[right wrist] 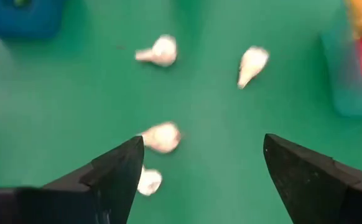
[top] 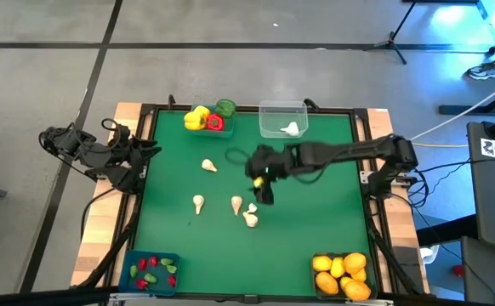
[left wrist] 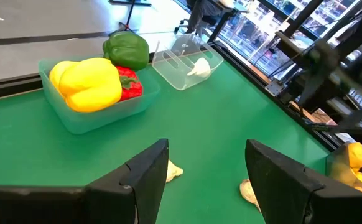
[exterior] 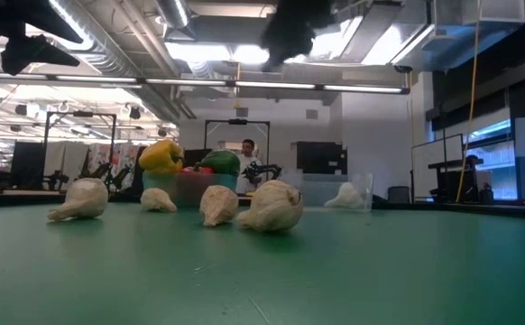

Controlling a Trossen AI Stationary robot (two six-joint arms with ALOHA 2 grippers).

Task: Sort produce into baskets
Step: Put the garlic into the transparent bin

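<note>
The green felt-covered table (top: 315, 212) carries four small plastic bins at its corners: a translucent teal one (top: 198, 129) heaped with yellow, red and green peppers, a clear one (top: 281, 118) with one white garlic bulb, a blue one (top: 150, 274) and a grey one of citrus (top: 341, 275). The right gripper (top: 263, 192) hangs spread and empty above loose white garlic bulbs (top: 237, 204) mid-table. The left gripper (left wrist: 206, 174) waits parted, empty, at the left edge.
</note>
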